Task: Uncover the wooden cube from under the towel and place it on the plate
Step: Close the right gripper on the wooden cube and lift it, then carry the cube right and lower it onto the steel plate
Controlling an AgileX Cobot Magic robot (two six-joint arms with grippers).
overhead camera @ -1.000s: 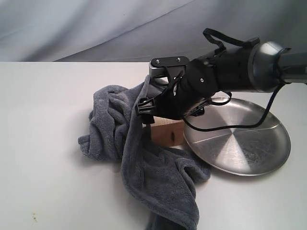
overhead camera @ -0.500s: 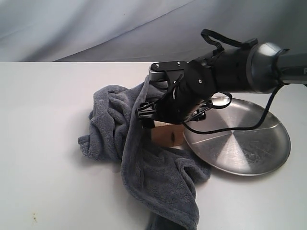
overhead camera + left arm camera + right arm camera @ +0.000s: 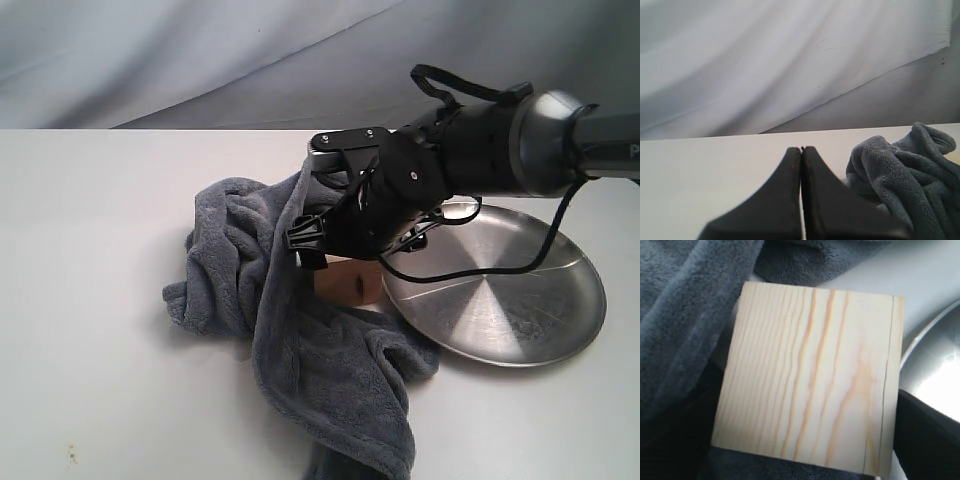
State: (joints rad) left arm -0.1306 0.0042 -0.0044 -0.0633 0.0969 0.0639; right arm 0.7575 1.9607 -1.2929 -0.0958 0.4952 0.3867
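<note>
Your left gripper (image 3: 801, 200) shows only in its own wrist view. Its jaws are pressed flat together with nothing between them, above bare desk (image 3: 90, 200), and a bunched end of the towel (image 3: 290, 330) lies off to one side.

In the exterior view the towel is heaped left of centre on the desk. It is a dark blue-grey fleece in thick folds, and one long fold runs towards the near edge of the picture. One ridge of it rises against the left side of your right gripper (image 3: 338, 252).

Just right of that ridge the wooden cube (image 3: 352, 283) stands on the desk. Its top and its near face, with a small dark knot mark, are uncovered, and towel lies against its left side and along its front.

Your right gripper hangs directly over the cube. In the right wrist view the pale grained top takes up the middle of the picture, with a dark finger (image 3: 927, 440) just past one edge and a dark shape at the opposite one. The jaws straddle the block, but you cannot tell from these views whether they press on it.

The plate (image 3: 500, 300) lies just right of the cube, rim near it. Its brushed-steel face is bare and bright, and the arm and a black cable cross above its far side. The cube is on the desk, not in the plate.
</note>
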